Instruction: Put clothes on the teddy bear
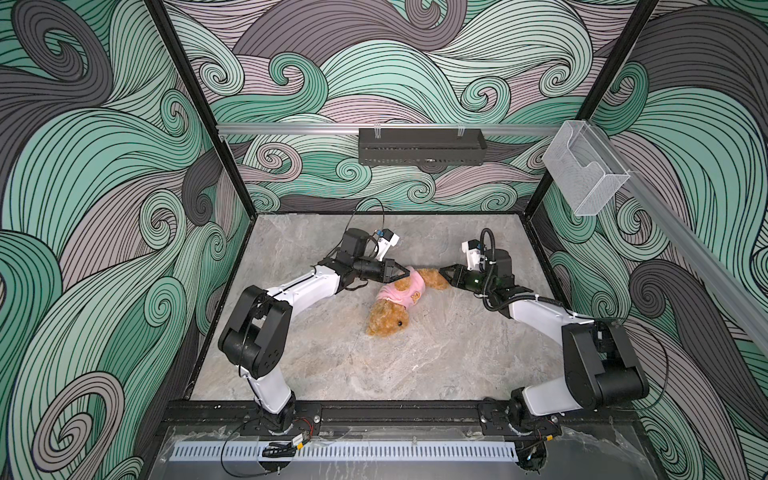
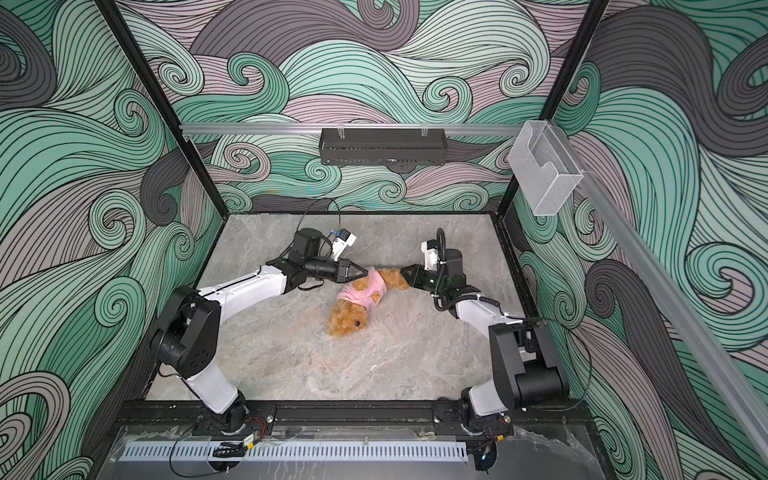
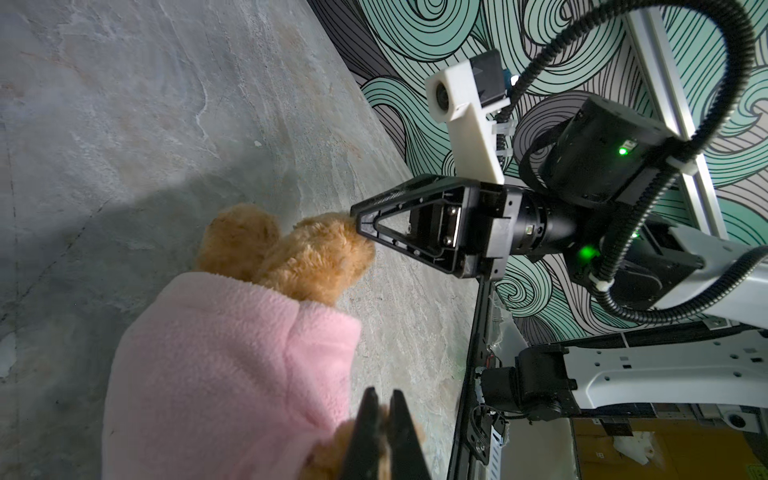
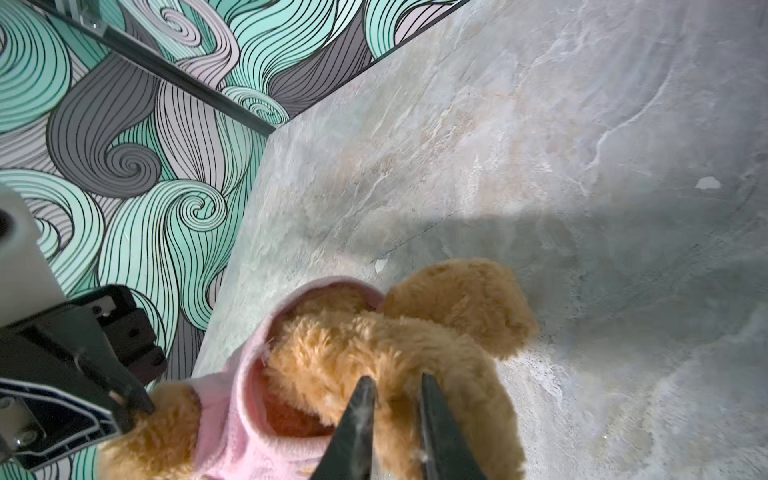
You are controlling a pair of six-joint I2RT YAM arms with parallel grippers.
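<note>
The teddy bear (image 1: 388, 318) is held up over the grey table (image 1: 332, 365) in both top views, head toward the front, legs toward the back. A pink garment (image 1: 401, 291) wraps its torso. My left gripper (image 3: 384, 392) is shut on a brown arm poking out of the pink sleeve (image 3: 224, 365); its tip meets the garment's back left side (image 2: 366, 272). My right gripper (image 4: 395, 378) is at the bear's leg (image 4: 457, 307) from the right, jaws a little apart with leg fur between them. The garment's hem (image 4: 232, 399) rings the bear's lower body.
A black perforated tray (image 1: 422, 145) hangs on the back rail. A clear plastic box (image 1: 586, 166) is mounted on the right rail. Patterned walls close in the table on three sides. Both arms' bases stand at the front edge.
</note>
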